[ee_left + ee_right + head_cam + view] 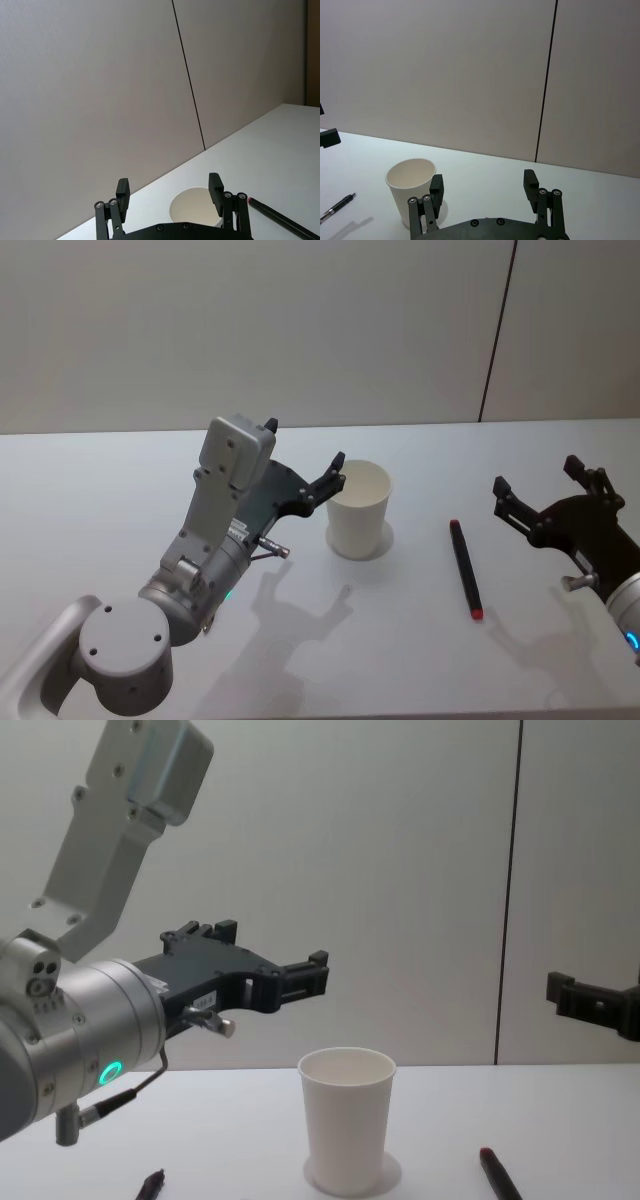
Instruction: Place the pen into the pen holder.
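The pen holder [358,510], a plain white paper cup, is standing upright and empty near the middle of the white bench [90,500]. The pen [465,568], black with two red ends, is lying flat on the bench to the cup's right, apart from it, with one red end pointing toward the robot. The left end effector [304,443] is hovering above the bench just left of the cup, its fingers spread wide and gripping nothing, with one fingertip [336,468] sitting close by the cup's rim; whether it is touching the rim cannot be told. The right end effector [536,475] is hanging in the air to the right of the pen, also spread wide and empty, well clear of the cup. In the chest view a second pen [150,1185], dark, is lying on the bench to the cup's left, below the left arm.
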You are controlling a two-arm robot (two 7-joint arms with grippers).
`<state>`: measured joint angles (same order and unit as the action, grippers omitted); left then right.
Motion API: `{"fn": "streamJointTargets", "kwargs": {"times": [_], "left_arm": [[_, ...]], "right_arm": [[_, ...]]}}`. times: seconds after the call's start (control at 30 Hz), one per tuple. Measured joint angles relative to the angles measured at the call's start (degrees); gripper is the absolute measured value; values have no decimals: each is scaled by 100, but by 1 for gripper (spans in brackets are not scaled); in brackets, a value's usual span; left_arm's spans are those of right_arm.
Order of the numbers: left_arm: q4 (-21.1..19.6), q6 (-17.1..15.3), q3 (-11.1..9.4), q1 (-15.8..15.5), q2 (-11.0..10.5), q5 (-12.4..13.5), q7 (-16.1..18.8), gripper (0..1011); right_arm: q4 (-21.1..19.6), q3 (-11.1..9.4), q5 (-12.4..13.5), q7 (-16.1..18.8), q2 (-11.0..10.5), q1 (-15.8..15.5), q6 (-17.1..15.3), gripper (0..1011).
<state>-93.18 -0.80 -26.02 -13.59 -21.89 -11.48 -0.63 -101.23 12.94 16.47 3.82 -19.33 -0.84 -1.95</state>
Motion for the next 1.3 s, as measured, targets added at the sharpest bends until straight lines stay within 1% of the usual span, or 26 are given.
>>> {"fn": "streamJointTargets", "kwargs": {"times": [1.17, 1.3], "left_arm": [[0, 0, 0, 0, 0, 0, 0, 1003], [0, 0, 0, 0, 0, 0, 0, 1003]], "right_arm": [[0, 0, -1, 1, 4, 4, -3, 1002], [18, 6, -43, 35, 23, 45, -52, 1002]]}}
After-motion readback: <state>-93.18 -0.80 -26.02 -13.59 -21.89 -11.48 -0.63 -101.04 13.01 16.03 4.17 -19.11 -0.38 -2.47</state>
